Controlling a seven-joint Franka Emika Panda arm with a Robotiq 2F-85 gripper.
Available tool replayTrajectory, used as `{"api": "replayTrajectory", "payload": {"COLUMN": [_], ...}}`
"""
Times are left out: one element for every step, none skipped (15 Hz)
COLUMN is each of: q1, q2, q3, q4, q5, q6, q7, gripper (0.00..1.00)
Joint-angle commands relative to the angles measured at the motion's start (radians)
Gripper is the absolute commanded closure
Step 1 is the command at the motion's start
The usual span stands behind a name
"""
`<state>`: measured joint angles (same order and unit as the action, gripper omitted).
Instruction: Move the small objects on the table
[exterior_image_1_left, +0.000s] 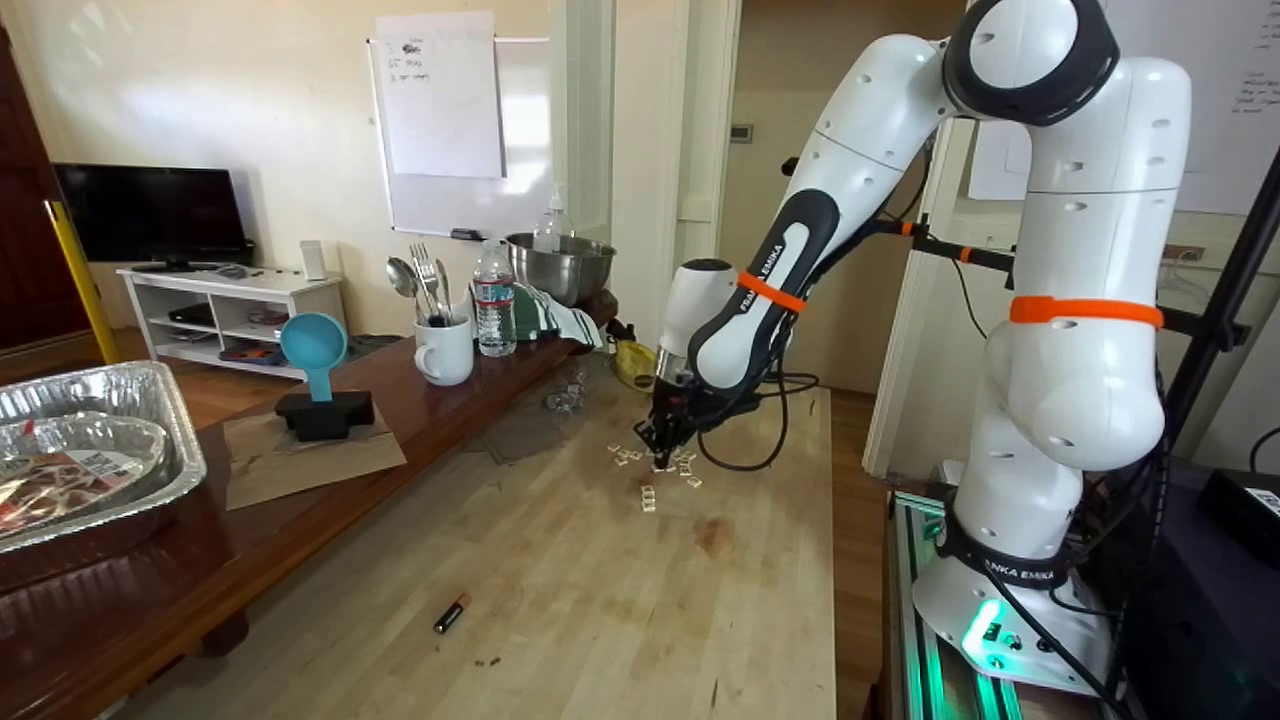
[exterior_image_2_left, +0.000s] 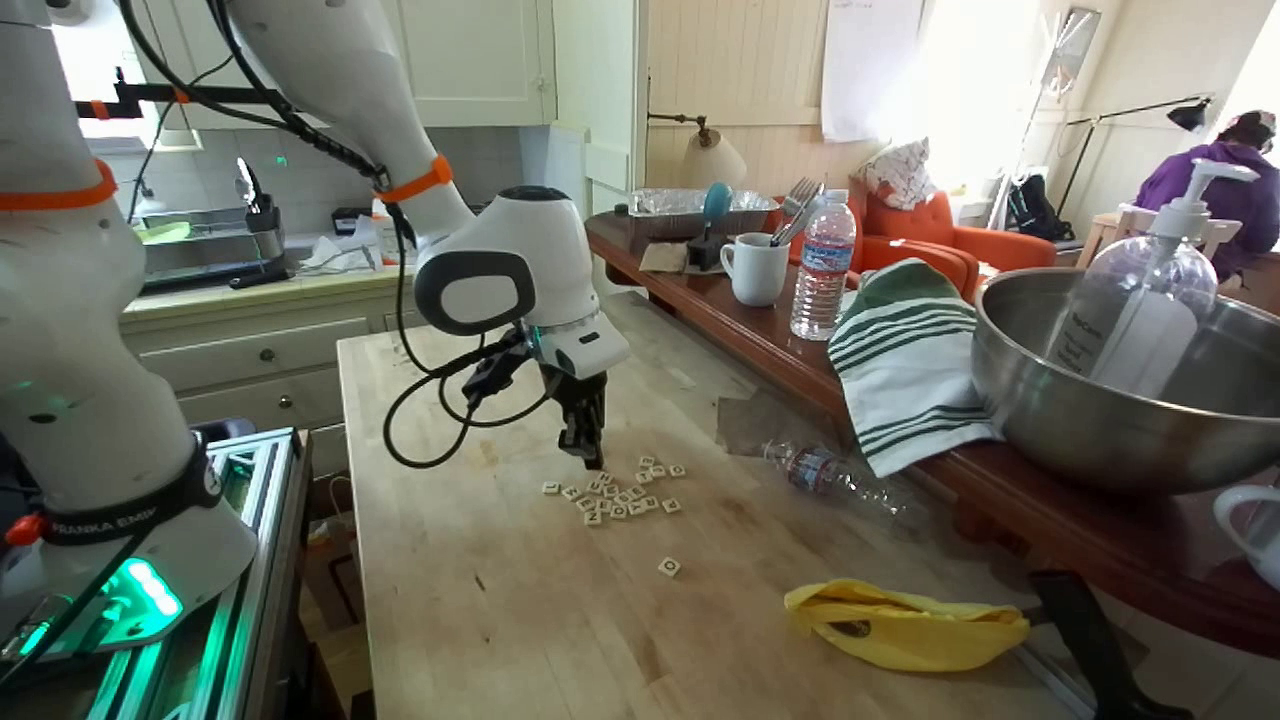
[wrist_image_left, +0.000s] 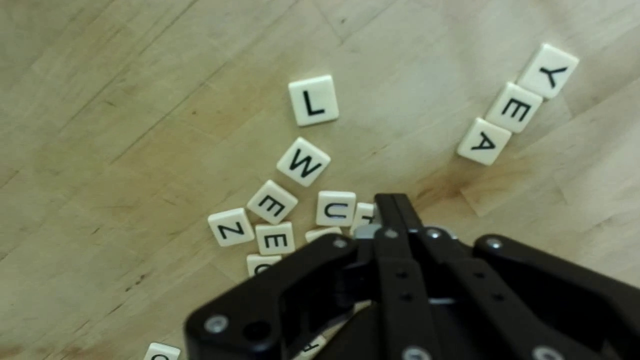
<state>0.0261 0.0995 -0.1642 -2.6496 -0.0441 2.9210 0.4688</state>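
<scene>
The small objects are cream letter tiles on the wooden table (exterior_image_1_left: 590, 610). In an exterior view most lie in a loose cluster with a U tile (wrist_image_left: 336, 208) among them, and an O tile (exterior_image_2_left: 669, 567) lies apart. In the wrist view an L tile (wrist_image_left: 314, 101) sits above a W tile (wrist_image_left: 303, 161), while Y, E (wrist_image_left: 514, 107) and A form a slanted row at right. My gripper (wrist_image_left: 391, 197) points down over the cluster's edge, fingertips pressed together, nothing visible between them. A T-like tile beside the left finger is partly covered, and more tiles hide beneath the gripper.
A battery (exterior_image_1_left: 451, 613) lies on the table. A raised dark wooden ledge (exterior_image_1_left: 400, 455) runs alongside, bearing a mug (exterior_image_2_left: 757, 272), a bottle (exterior_image_2_left: 823, 270) and a steel bowl (exterior_image_2_left: 1120, 430). A crumpled bottle (exterior_image_2_left: 835, 478) and a yellow item (exterior_image_2_left: 910, 630) lie below it.
</scene>
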Motion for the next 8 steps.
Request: {"api": "replayTrajectory", "payload": {"q1": [0.002, 0.004, 0.006, 0.008, 0.01, 0.017, 0.023, 0.027], "q2": [0.025, 0.031, 0.036, 0.041, 0.046, 0.054, 0.061, 0.068], "q3": [-0.025, -0.028, -0.033, -0.037, -0.038, -0.048, -0.056, -0.059], "q4": [0.015, 0.019, 0.023, 0.026, 0.03, 0.036, 0.041, 0.046], "q5": [-0.067, -0.074, -0.084, -0.089, -0.091, -0.109, -0.12, -0.122], "q6": [0.025, 0.032, 0.032, 0.038, 0.038, 0.04, 0.042, 0.042], "q7": [0.062, 0.073, 0.083, 0.09, 0.093, 0.11, 0.124, 0.126], "gripper": [1.0, 1.0, 1.0, 1.0, 1.0, 1.0, 1.0, 1.0]}}
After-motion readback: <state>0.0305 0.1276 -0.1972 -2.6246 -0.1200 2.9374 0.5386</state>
